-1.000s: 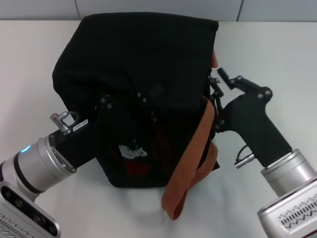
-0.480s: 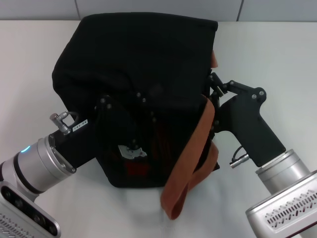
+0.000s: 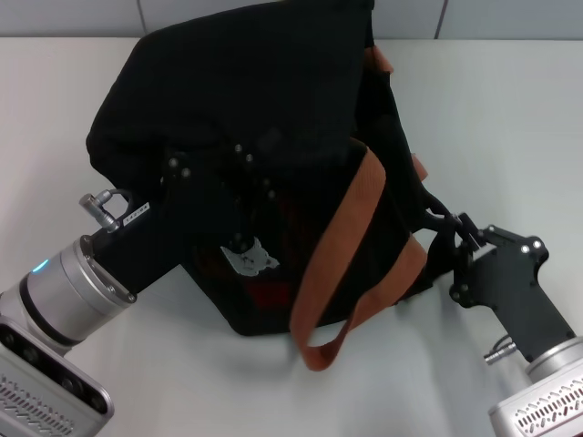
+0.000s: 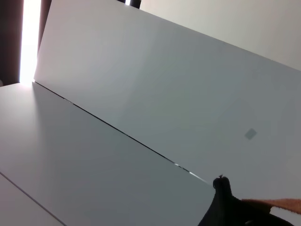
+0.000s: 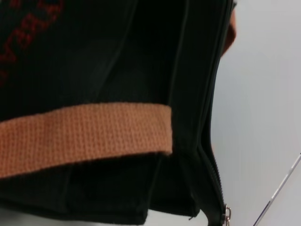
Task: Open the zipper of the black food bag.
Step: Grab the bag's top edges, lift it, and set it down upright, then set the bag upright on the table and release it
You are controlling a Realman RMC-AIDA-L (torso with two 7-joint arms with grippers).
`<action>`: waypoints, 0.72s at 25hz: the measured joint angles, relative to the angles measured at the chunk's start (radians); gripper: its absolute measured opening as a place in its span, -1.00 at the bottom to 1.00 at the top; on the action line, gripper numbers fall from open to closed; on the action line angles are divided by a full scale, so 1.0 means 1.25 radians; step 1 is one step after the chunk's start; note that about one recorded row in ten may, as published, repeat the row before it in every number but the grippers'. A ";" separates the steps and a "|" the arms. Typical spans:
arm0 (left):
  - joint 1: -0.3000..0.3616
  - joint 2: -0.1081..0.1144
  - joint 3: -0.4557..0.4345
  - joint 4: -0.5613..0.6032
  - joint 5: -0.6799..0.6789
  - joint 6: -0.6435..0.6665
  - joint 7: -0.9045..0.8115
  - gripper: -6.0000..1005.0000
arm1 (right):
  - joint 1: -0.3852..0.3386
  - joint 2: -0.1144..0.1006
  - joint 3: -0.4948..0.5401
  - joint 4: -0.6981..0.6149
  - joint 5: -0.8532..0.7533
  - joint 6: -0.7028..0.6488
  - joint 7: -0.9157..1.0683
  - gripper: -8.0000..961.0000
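Black food bag (image 3: 273,100) matt cloth; handles (image 3: 332,246) coarse woven webbing.

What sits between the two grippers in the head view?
The black food bag fills that stretch in the head view, its orange handle looping down. Left gripper presses its front; right gripper is at its right edge.

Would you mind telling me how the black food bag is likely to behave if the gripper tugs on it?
The black food bag will probably deform rather than hold shape: its fabric sags and creases. It may slide or tip, since it leans on the white table with both grippers against it. Its orange handle hangs limp, so looks floppy.
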 joint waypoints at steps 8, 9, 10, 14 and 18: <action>0.004 0.000 -0.018 -0.013 0.000 -0.001 -0.041 -0.80 | -0.019 0.000 -0.008 0.011 -0.001 -0.112 0.066 -0.99; 0.009 0.000 -0.035 -0.018 0.000 -0.003 -0.064 -0.80 | -0.022 0.000 -0.015 0.010 -0.001 -0.140 0.082 -0.96; 0.015 0.000 -0.054 -0.024 0.000 -0.006 -0.086 -0.80 | -0.025 0.000 -0.022 0.009 -0.002 -0.166 0.099 -0.94; 0.050 -0.001 -0.143 -0.081 0.000 -0.040 -0.145 -0.80 | -0.031 -0.005 -0.066 -0.020 -0.003 -0.271 0.204 -0.68; 0.093 -0.001 -0.210 -0.128 -0.002 -0.085 -0.283 -0.80 | -0.034 -0.006 -0.083 -0.081 -0.004 -0.352 0.392 -0.43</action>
